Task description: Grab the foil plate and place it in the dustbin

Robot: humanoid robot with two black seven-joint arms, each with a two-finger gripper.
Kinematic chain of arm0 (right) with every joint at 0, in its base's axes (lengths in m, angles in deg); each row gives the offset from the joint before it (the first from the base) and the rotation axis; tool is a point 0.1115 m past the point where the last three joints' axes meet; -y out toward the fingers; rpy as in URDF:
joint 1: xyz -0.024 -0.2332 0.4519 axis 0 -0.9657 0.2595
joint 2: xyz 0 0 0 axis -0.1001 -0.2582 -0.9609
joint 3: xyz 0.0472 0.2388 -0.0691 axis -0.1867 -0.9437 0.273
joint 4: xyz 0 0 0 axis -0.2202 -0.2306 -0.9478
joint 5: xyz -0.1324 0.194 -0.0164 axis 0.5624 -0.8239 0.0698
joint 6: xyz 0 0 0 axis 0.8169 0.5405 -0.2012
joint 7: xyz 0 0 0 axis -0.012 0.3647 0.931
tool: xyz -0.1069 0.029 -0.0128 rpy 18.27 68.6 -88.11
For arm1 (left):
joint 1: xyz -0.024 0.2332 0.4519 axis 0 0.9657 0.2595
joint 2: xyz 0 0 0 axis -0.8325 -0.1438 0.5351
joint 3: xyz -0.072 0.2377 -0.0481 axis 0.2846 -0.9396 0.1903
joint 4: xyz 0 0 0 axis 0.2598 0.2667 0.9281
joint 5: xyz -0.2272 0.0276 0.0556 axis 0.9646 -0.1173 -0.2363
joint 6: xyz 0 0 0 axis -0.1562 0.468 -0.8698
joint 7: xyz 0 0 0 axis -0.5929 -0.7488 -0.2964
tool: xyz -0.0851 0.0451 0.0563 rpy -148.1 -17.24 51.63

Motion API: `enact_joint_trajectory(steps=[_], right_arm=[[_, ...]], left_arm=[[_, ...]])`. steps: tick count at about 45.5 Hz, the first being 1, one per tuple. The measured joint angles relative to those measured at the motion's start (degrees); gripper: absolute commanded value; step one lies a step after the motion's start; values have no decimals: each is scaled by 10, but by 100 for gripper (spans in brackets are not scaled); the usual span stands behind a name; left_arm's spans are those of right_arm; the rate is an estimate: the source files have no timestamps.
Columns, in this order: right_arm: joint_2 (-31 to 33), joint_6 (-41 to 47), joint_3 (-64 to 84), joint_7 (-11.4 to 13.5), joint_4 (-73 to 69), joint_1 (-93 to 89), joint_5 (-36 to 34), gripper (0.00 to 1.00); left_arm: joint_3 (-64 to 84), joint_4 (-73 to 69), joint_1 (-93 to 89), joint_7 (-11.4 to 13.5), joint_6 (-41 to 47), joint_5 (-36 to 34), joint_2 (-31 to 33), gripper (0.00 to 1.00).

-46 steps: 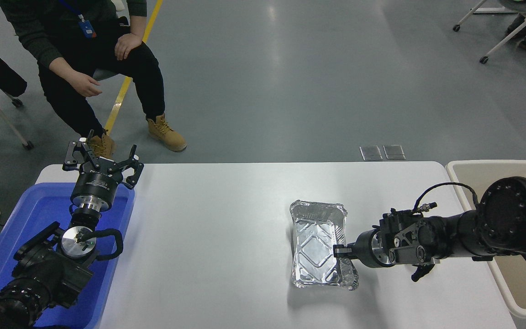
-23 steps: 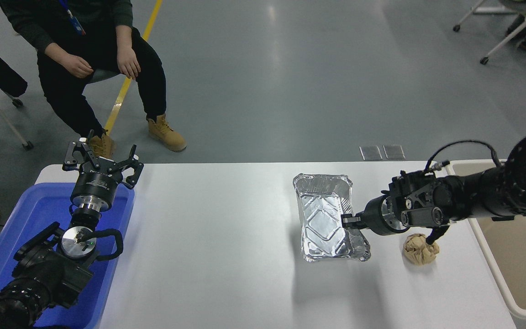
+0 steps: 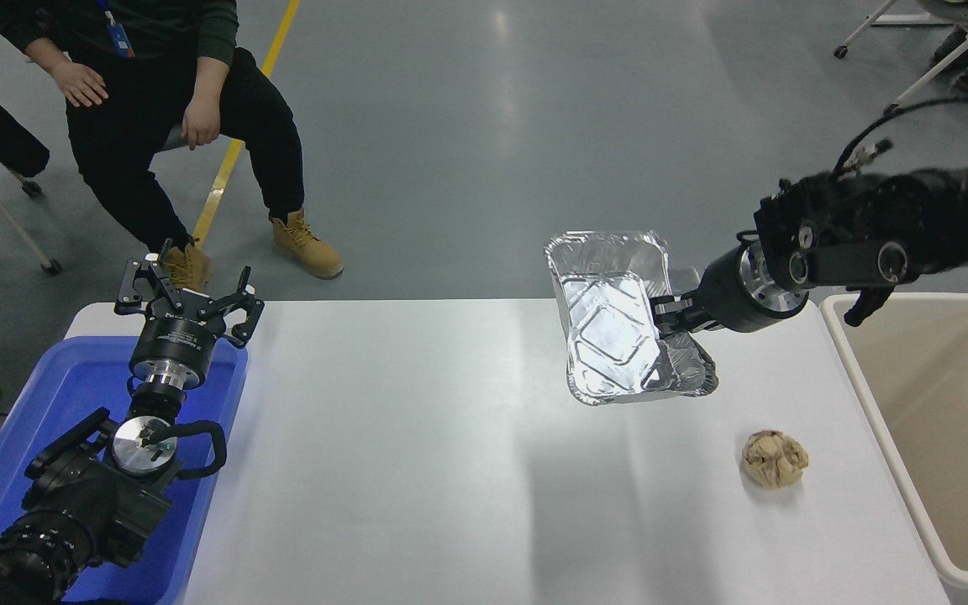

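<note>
- Two arms in view: right gripper [image 3: 676,313] pinches the plate [image 3: 614,323] by its right rim, up off the table [image 3: 417,470].
- Dustbin [image 3: 938,437] sits right.
- Left gripper [image 3: 188,294], fingers spread, hangs over the blue bin [image 3: 72,395].

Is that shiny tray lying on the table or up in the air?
In the air: the foil plate hangs tilted from the right gripper, which pinches its rim, and it partly overlaps the floor beyond the table.
</note>
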Motion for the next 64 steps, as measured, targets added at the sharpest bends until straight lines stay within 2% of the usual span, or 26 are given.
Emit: enact_joint_trajectory(steps=[15,32,55,64], right_arm=[[25,52,10,0,-39,98,3,0],[42,60,40,0,-22,87,1,0],[212,30,47,0,181,-92,-9,0],[249,-25,17,2,271,-208,-56,0]], left_arm=[[0,0,0,0,0,0,0,99],[0,0,0,0,0,0,0,99],[0,0,0,0,0,0,0,99],[0,0,0,0,0,0,0,99]])
